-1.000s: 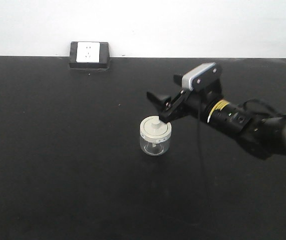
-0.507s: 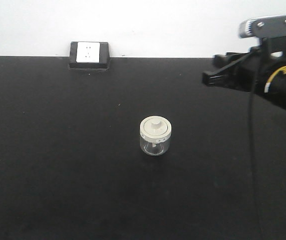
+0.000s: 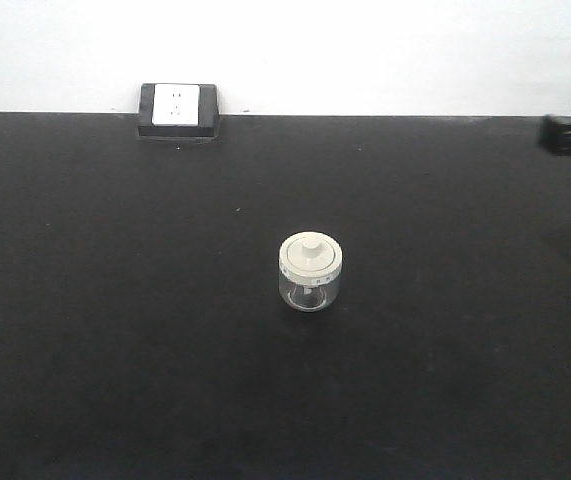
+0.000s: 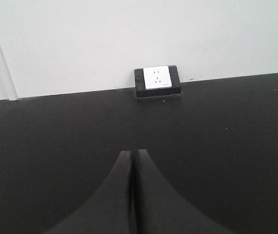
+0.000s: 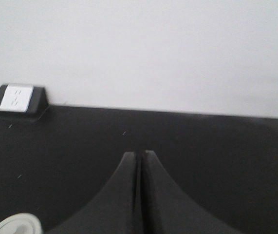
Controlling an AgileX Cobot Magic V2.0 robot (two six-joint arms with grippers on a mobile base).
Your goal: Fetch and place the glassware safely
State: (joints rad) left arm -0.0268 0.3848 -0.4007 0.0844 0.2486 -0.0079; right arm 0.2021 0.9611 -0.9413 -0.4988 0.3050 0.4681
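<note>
The glassware (image 3: pixel 311 272), a small clear jar with a cream-white knobbed lid, stands upright and alone on the black table (image 3: pixel 115 330). In the right wrist view only a sliver of the glassware lid (image 5: pixel 15 225) shows, at the bottom left corner. My right gripper (image 5: pixel 139 153) is shut with nothing in it; in the front view the right gripper (image 3: pixel 565 133) is a dark shape at the far right edge, well away from the jar. With its jaws pressed together and empty, my left gripper (image 4: pixel 132 152) points at the back wall and does not appear in the front view.
A black socket box with a white faceplate (image 3: pixel 177 108) sits at the table's back edge against the white wall; the same socket box (image 4: pixel 157 80) is straight ahead of the left gripper, and the socket box (image 5: pixel 17 99) lies left of the right gripper.
My right arm has pulled away from beside the jar, up and to the right, almost out of the front view. The jar has stayed where it stood.
</note>
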